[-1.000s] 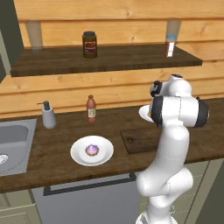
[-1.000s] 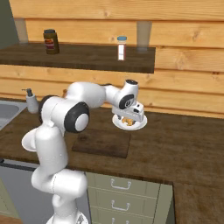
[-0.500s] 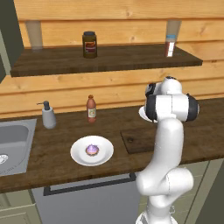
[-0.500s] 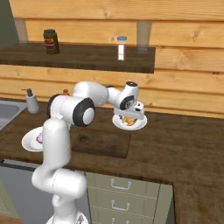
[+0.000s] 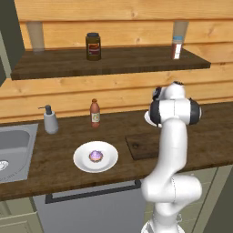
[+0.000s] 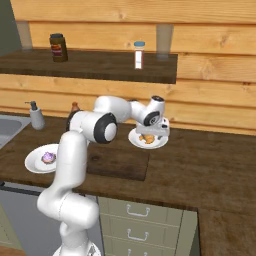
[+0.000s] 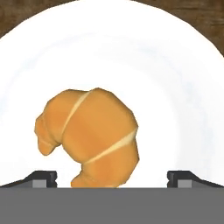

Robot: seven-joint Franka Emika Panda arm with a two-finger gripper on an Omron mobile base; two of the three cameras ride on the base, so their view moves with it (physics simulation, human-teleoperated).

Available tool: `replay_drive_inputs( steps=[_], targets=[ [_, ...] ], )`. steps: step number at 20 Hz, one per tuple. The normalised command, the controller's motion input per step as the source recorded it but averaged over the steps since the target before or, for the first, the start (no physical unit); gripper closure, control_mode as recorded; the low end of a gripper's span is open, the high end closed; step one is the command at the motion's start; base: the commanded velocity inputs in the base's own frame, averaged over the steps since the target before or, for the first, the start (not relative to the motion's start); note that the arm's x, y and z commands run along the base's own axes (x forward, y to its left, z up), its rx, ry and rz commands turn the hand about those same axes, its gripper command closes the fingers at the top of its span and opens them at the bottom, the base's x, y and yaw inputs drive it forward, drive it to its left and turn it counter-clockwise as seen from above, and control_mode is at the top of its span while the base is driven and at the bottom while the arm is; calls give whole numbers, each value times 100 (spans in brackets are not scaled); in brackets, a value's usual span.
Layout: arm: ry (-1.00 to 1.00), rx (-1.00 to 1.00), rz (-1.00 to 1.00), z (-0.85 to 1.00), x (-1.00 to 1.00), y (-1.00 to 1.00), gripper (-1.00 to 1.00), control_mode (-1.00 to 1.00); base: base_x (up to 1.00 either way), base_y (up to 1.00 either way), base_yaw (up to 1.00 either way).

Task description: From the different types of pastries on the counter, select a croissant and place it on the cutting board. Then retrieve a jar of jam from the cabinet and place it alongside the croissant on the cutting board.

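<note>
Dark wood-plank counter (image 5: 59,154), pale timber wall (image 5: 127,91)

The white arm (image 6: 80,150) rises from its base, bends at the elbow and reaches right and far. Its gripper (image 6: 156,131) points down, jaws spread wide apart, holding nothing.
</note>
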Motion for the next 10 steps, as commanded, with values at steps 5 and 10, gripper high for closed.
replay_drive_inputs(
  steps=[5,10],
  targets=[
    [2,0,4,-34,30,0,-100,-100,0,0,0],
    [0,-3,1,-28,8,4,100,-100,0,0,0]
  ],
)
